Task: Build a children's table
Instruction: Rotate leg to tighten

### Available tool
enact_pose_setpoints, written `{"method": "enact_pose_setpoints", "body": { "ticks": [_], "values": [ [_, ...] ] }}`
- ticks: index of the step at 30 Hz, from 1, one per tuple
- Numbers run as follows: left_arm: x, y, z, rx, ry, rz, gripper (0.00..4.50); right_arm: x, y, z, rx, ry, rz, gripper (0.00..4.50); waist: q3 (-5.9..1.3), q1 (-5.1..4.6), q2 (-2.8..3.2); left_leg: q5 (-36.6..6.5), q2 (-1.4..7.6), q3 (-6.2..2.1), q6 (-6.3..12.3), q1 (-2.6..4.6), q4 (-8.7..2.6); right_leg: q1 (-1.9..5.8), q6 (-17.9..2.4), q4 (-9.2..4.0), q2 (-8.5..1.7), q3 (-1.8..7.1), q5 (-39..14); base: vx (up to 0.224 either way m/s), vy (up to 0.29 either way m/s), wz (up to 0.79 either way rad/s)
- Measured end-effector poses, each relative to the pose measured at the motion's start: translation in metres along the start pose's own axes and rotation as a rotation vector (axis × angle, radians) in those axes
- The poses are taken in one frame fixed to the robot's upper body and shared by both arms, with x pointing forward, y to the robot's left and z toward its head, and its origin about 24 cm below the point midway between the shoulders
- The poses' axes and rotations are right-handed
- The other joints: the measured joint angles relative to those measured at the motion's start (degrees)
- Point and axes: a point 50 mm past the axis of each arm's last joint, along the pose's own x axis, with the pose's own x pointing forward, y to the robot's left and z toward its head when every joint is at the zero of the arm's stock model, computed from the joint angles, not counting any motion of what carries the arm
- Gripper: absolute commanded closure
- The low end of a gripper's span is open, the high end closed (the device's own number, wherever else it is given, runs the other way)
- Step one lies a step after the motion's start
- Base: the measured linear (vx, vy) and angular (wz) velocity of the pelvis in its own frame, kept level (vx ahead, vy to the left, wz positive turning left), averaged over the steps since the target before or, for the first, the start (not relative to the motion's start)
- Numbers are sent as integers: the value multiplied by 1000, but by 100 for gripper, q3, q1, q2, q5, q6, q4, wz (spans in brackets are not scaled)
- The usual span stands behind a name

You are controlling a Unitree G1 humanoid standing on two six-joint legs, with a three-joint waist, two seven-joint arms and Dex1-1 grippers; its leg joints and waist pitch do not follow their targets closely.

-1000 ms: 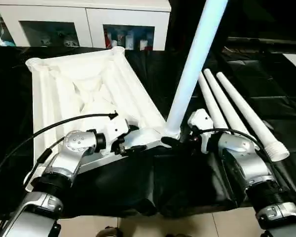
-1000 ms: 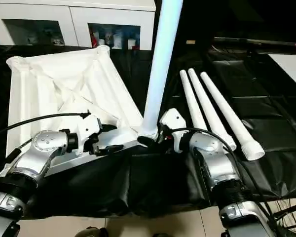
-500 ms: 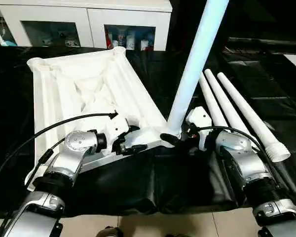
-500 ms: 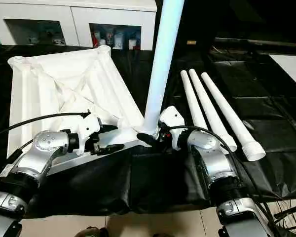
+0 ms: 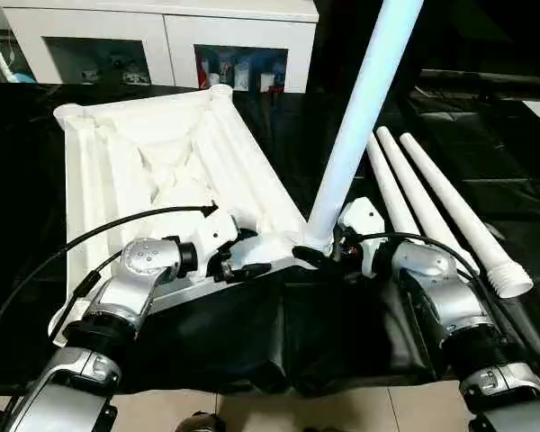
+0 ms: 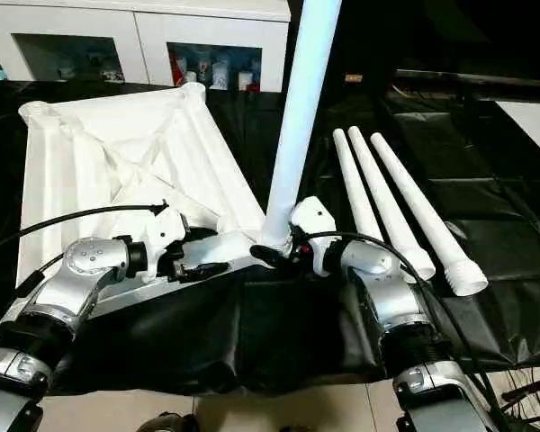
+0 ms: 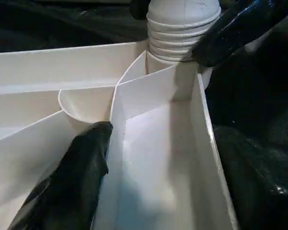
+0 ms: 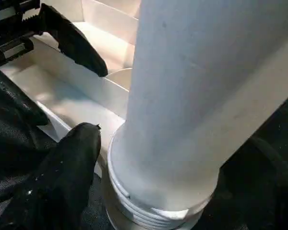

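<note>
The table top [image 5: 153, 171] lay upside down on the black-covered work table [image 5: 486, 162], ribbed underside up, its long axis running away from the robot. One leg [image 5: 360, 117] stood in the near right corner socket [image 6: 272, 241], leaning slightly, its threaded end [image 7: 175, 40] seated at the socket mouth. The right gripper [image 6: 279, 255] was spread wide around the base of this leg, one black finger [image 8: 67, 177] against the threaded collar. The left gripper [image 5: 243, 261] sat at the near rim of the top beside the same corner, jaws well apart and straddling a rib wall, one finger [image 7: 77, 177] inside a compartment. Three spare legs [image 5: 432, 198] lay side by side on the black cover, just right of the standing leg. A white glass-door cabinet [image 5: 162, 40] stood behind the table.
</note>
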Motion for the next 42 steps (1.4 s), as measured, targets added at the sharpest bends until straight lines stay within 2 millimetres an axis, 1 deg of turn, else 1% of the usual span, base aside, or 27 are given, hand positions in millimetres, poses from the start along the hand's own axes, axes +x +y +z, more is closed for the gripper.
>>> {"method": "enact_pose_setpoints", "body": {
  "ticks": [1,6,7,9,12,23,26,30,32,34,37,39,42],
  "values": [
    [0,0,0,0,0,0,123,0,0,0,2,0,0,73,0,0,0,0,0,0,0,0,0,0,0,0,0,0,0,0,0,0],
    [0,0,0,0,0,0,125,2,0,0,9,-6,-1,120,0,1,0,0,0,0,0,0,0,0,0,0,0,1,0,0,0,0],
    [0,0,0,0,0,0,125,2,0,0,10,-7,-3,135,0,1,0,0,0,0,0,0,0,0,0,0,0,1,0,0,0,0],
    [0,0,0,1,0,0,125,1,0,1,12,-10,-6,140,0,1,0,0,0,0,0,0,0,0,1,0,0,0,0,0,0,0],
    [0,0,0,1,0,1,125,1,0,1,13,-11,-6,170,0,0,0,0,0,0,0,0,0,-1,1,0,0,0,0,0,0,0],
    [0,0,0,-2,2,3,125,3,0,0,32,-13,-21,178,0,-6,0,0,0,0,0,2,-2,-1,1,0,0,0,-1,0,0,0],
    [0,1,-1,-20,6,39,125,11,1,-2,83,-24,-86,178,-1,-35,0,0,0,0,0,6,-2,-1,12,-2,0,2,-7,0,0,0],
    [4,4,-1,-38,16,91,125,21,1,-2,127,-23,-175,178,-3,-133,-5,0,-1,0,-1,7,-1,0,38,-9,0,5,-23,0,0,0],
    [8,4,0,-50,21,120,125,26,2,-2,154,-28,-241,178,-6,-153,-8,0,-2,0,-1,10,-1,-1,41,-14,0,7,-25,0,0,0],
    [10,4,0,-56,22,130,125,28,1,-2,161,-26,-269,178,-6,-154,-8,0,-2,-1,-1,11,-1,-7,42,-23,-1,6,-26,0,0,0],
    [23,5,6,-95,26,192,125,43,1,2,214,-10,-398,178,-5,-181,-6,0,-2,-3,-2,22,-2,-19,44,-54,-1,2,-27,-17,7,-1],
    [31,4,8,-117,27,227,125,49,1,4,238,7,-459,178,-4,-181,-5,-1,-3,-3,-2,21,-11,-11,44,-98,-1,-1,-27,0,0,0],
    [45,4,16,-160,20,282,125,55,-3,7,272,32,-565,178,-3,-171,-4,-1,-23,-3,-2,14,-9,-8,44,-112,-8,18,-27,0,0,0]
  ]
}}
